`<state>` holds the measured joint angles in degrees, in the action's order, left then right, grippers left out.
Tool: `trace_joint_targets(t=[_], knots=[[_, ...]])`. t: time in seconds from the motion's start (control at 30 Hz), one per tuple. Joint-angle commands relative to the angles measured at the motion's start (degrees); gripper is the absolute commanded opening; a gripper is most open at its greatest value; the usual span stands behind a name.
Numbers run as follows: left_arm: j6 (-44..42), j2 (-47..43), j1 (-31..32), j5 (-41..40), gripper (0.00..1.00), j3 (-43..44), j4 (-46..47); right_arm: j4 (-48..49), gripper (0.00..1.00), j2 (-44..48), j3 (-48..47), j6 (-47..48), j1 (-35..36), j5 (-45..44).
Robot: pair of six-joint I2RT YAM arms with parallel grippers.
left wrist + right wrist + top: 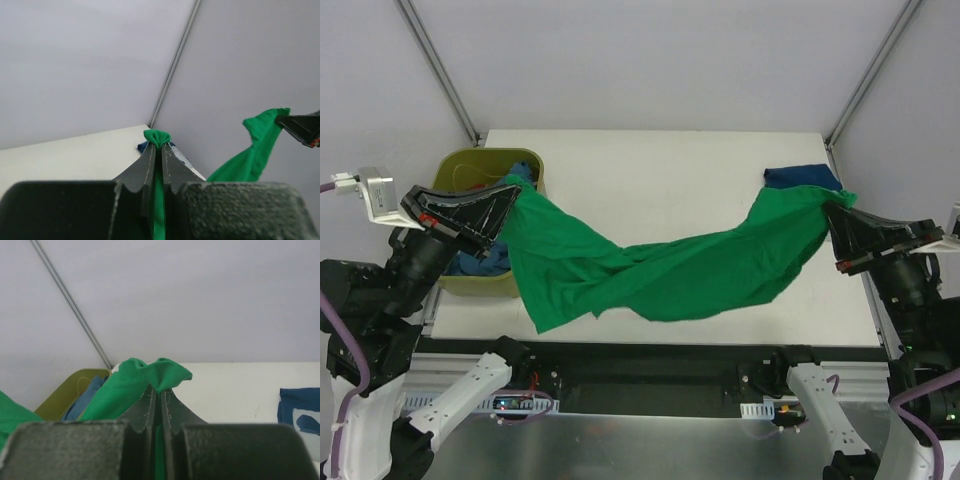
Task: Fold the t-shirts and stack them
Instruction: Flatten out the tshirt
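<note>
The bright green t-shirt [660, 275] hangs stretched between both grippers and sags low over the table's front half. My left gripper [510, 192] is raised above the tub and shut on one end; in the left wrist view a green tuft [156, 136] pokes out past the closed tips [159, 146]. At the right edge my right gripper [832, 210] is shut on the other end, with bunched green cloth [137, 377] at its tips [161, 391]. A navy t-shirt [802, 177] lies at the back right, and its white print [302, 422] shows in the right wrist view.
An olive-green tub [470, 155] stands at the table's left edge with a mid-blue shirt [480, 265] inside, partly hidden by my left arm. The white table [650, 170] ends at grey walls and slanted frame bars at the back corners.
</note>
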<state>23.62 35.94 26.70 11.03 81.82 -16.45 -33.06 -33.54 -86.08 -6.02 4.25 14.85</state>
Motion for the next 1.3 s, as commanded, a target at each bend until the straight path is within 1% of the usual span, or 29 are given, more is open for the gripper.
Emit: trace_joint_targets(t=[0.0,0.03,0.1,0.13,0.17,0.2,0.23,0.27,0.3,0.33,0.37,0.4,0.43,0.47,0.5,0.53,0.57,0.6,0.63,0.67,0.73,0.8,0.9,0.93,1.0,1.03,1.13,1.2,1.27], knots=[[-0.68,2.46,0.46,-6.34,0.0,-0.87,0.37,-1.56,0.01,-3.01,-2.16,2.59,0.23,-6.13],[-0.94,3.33,0.46,-11.15,0.0,-1.31,0.28,-2.09,0.01,-4.24,-1.98,2.68,0.14,-10.41],[-1.64,7.37,0.46,-18.38,0.0,-2.8,0.01,-2.27,0.01,-8.72,-1.2,3.47,0.14,-14.04],[-2.17,9.39,0.46,-24.59,0.0,-3.07,0.1,-2.1,0.01,-10.56,0.11,3.73,0.23,-17.19],[-2.69,14.45,0.46,-27.52,0.0,-3.16,0.1,-1.75,0.01,-15.19,0.74,4.0,0.14,-17.83],[-3.13,17.46,0.46,-30.16,0.0,-2.9,0.1,-0.44,0.01,-17.76,1.52,4.09,0.14,-18.28],[-4.53,20.8,0.02,-33.32,0.0,-2.29,0.1,0.79,0.01,-22.92,3.27,3.91,0.23,-18.89],[-4.89,28.32,-0.94,-36.14,0.0,-0.45,-0.07,2.19,0.0,-25.85,4.16,3.83,0.14,-19.16],[-4.63,32.48,-2.43,-35.47,0.0,0.7,-0.34,4.21,0.01,-28.75,4.52,3.74,0.06,-19.51],[-3.07,36.61,-6.27,-33.55,0.0,1.93,-1.38,5.27,0.01,-34.78,4.78,3.39,0.06,-20.55],[-1.74,45.01,-8.22,-27.0,0.05,5.16,-2.44,6.24,0.03,-37.97,4.87,3.38,0.14,-21.09],[-0.43,49.35,-9.46,-24.15,0.53,7.54,-4.36,7.64,0.1,-41.14,4.44,3.21,-0.03,-21.09],[0.8,53.4,-10.95,-21.51,0.99,12.52,-7.78,7.66,0.13,-47.17,3.48,2.95,-0.03,-21.27],[0.64,59.62,-10.88,-17.74,0.99,14.31,-8.68,7.57,0.19,-49.93,1.55,3.03,0.05,-21.01],[0.64,61.77,-10.88,-16.14,0.99,15.55,-8.95,6.44,0.45,-52.57,0.05,3.03,0.06,-20.74],[0.99,63.36,-10.88,-14.56,0.99,16.61,-8.87,5.3,0.53,-56.94,-1.27,3.03,0.14,-20.65],[1.17,65.11,-10.79,-13.85,0.99,16.96,-8.95,4.24,0.6,-58.73,-3.37,2.6,0.23,-21.17],[1.34,65.48,-10.7,-13.06,0.99,16.97,-8.87,3.45,0.82,-59.88,-3.82,2.59,0.23,-21.61],[1.17,65.66,-10.62,-12.87,0.99,16.53,-8.95,3.35,0.95,-61.28,-3.92,2.77,0.32,-22.66],[1.08,65.57,-10.53,-12.7,0.99,16.01,-8.87,3.53,1.0,-61.64,-3.83,2.77,0.58,-23.11],[1.52,64.96,-10.35,-12.0,0.99,13.3,-8.78,4.75,0.97,-61.82,-2.87,2.77,0.76,-23.38],[2.22,63.9,-10.09,-9.73,0.99,10.92,-8.87,5.28,0.97,-61.91,-2.42,2.68,0.67,-22.85],[3.97,61.45,-10.09,-8.04,1.0,4.86,-8.87,4.5,0.97,-62.35,-1.81,2.59,0.85,-19.44],[4.33,59.44,-10.09,-7.52,0.99,1.18,-8.87,4.23,0.97,-62.18,-0.68,2.68,1.02,-18.9],[5.12,57.14,-9.91,-7.86,0.99,-2.61,-8.87,4.49,0.97,-61.39,1.43,2.77,1.81,-18.63],[6.17,55.91,-9.82,-8.12,0.99,-6.72,-8.87,4.67,0.97,-60.34,3.97,2.68,2.16,-18.63],[8.46,50.73,-9.39,-8.13,0.99,-13.94,-8.78,5.81,0.97,-57.53,8.2,2.24,3.83,-18.63],[9.86,49.67,-9.03,-7.86,0.99,-16.68,-8.69,6.86,0.97,-55.94,11.63,2.15,4.71,-19.5],[10.39,50.1,-8.68,-7.6,0.99,-19.06,-8.43,6.87,0.97,-56.11,12.26,2.07,4.89,-19.6]])
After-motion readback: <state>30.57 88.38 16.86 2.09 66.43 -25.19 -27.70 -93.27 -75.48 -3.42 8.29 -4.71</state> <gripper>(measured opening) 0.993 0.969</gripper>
